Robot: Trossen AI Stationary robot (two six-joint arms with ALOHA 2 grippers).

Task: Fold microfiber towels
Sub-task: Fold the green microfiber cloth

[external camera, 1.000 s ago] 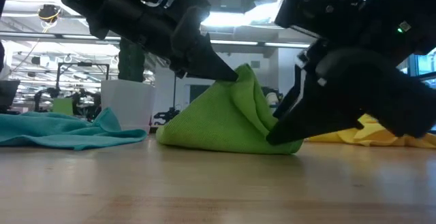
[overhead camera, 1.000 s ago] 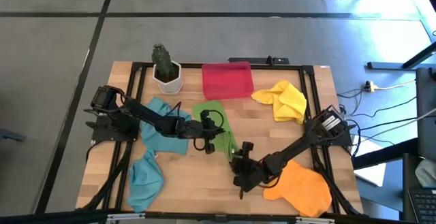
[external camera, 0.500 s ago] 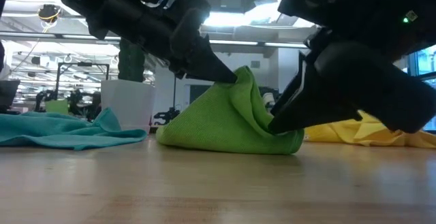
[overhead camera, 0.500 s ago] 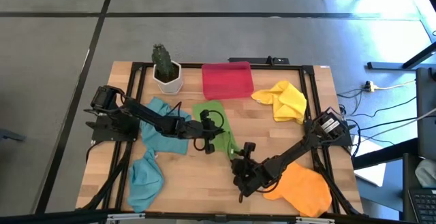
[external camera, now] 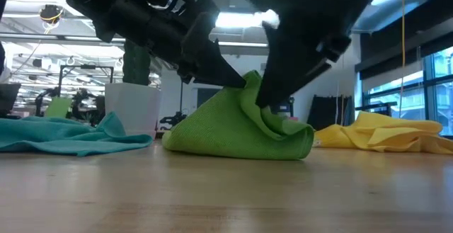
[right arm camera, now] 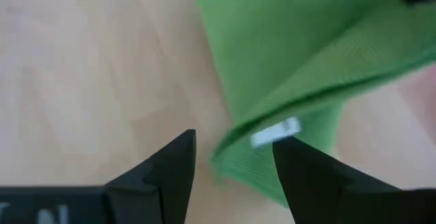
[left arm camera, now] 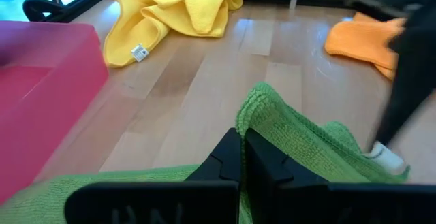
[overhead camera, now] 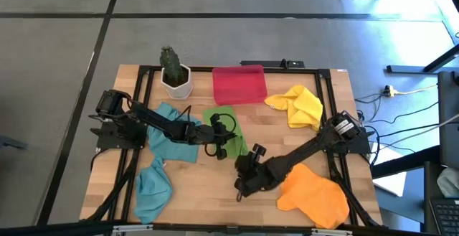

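Wooden tabletop (overhead camera: 208, 196) lies bare along the lower centre of the high view, between the lower teal towel (overhead camera: 153, 186) at lower left and the orange towel (overhead camera: 315, 199) at lower right. Both of these towels sit close to the table's front edge.

Just above that bare strip, the right gripper (overhead camera: 239, 179) reaches in from the right side, its arm stretched low and diagonal across the orange towel's upper edge. Its fingers (right arm camera: 170, 169) stand apart with a corner of the lime green towel (overhead camera: 228, 137) between them; whether they clamp it cannot be told.

At frame centre, the left gripper (overhead camera: 223, 147) is fully closed, pinching a raised fold of the lime green towel, which peaks like a tent in the low view. Its arm extends horizontally from the left edge over the second teal towel (overhead camera: 172, 132).

Farther back, the yellow towel (overhead camera: 301, 105) lies at upper right, the red tray (overhead camera: 239, 84) at upper centre, and a potted cactus (overhead camera: 174, 72) at upper left.
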